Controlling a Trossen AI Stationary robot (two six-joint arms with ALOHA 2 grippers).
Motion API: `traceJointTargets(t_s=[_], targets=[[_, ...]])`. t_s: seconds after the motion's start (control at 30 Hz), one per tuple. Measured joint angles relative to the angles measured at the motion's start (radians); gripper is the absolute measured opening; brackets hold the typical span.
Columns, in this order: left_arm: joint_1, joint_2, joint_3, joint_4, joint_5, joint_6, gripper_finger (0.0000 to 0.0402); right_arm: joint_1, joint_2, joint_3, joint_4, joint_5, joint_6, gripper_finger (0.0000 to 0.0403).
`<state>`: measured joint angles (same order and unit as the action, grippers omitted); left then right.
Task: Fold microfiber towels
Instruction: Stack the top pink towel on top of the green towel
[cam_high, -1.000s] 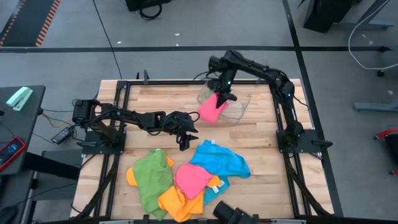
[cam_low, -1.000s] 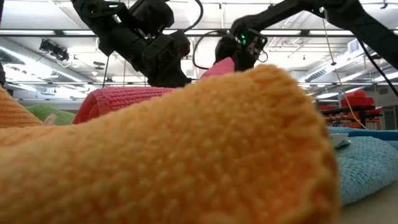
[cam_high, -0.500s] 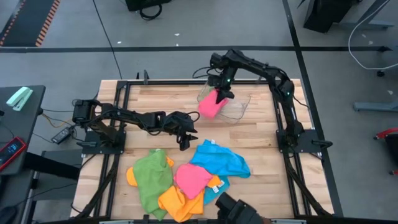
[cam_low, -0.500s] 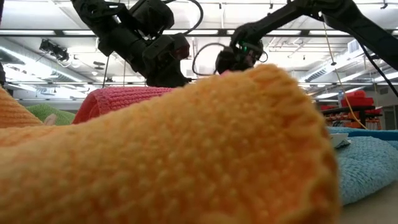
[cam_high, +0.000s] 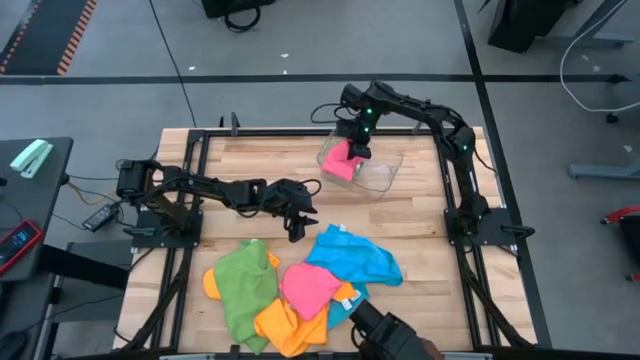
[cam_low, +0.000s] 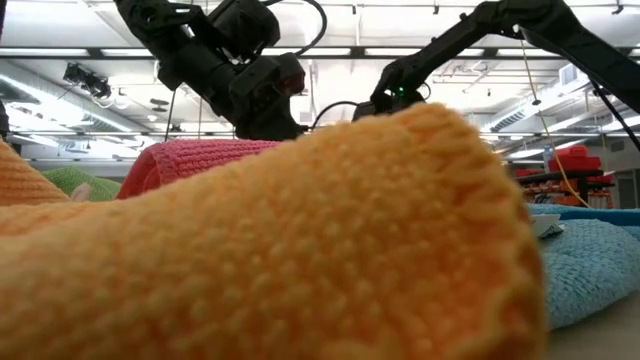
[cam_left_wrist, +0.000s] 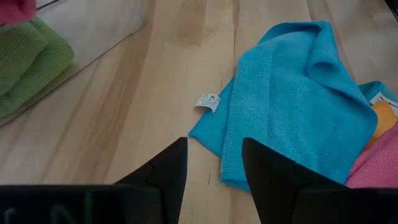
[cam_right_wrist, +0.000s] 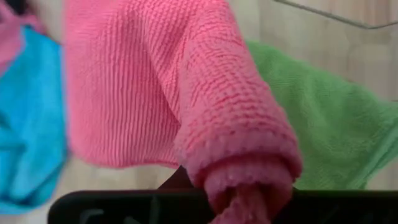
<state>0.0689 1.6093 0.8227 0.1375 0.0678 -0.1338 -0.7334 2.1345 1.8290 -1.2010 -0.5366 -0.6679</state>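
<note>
Clamping pink towel (cam_high: 342, 160) (right gripper (cam_high: 356, 152))

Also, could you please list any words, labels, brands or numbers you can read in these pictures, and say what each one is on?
No text can be read in any view.
White care tag on the edge of the sky blue towel: has a small green mark and print, too small to read.
Second white tag at the far side of that towel: too small to read.

Wooden table (cam_high: 420, 205) — towels (cam_high: 300, 285), clear tray (cam_high: 378, 176)
</note>
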Motion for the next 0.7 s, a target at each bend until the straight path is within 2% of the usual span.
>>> traceJointTargets(t_s=[0.33, 0.57, 0.7], targets=[[0.0, 0.0, 0.0, 0.0, 0.0, 0.014, 0.0162, 0.048, 0.0, -0.022, 0.11, 0.141, 0.061, 0.0019], [0.0, 0.0, 0.0, 0.0, 0.0, 0.014, 0.0162, 0.058, 0.0, -0.021, 0.111, 0.242, 0.122, 0.0019], [0.0, 0.0, 0.0, 0.0, 0.0, 0.01, 0.0162, 0.061, -0.001, -0.036, 0.138, 0.256, 0.144, 0.0019]])
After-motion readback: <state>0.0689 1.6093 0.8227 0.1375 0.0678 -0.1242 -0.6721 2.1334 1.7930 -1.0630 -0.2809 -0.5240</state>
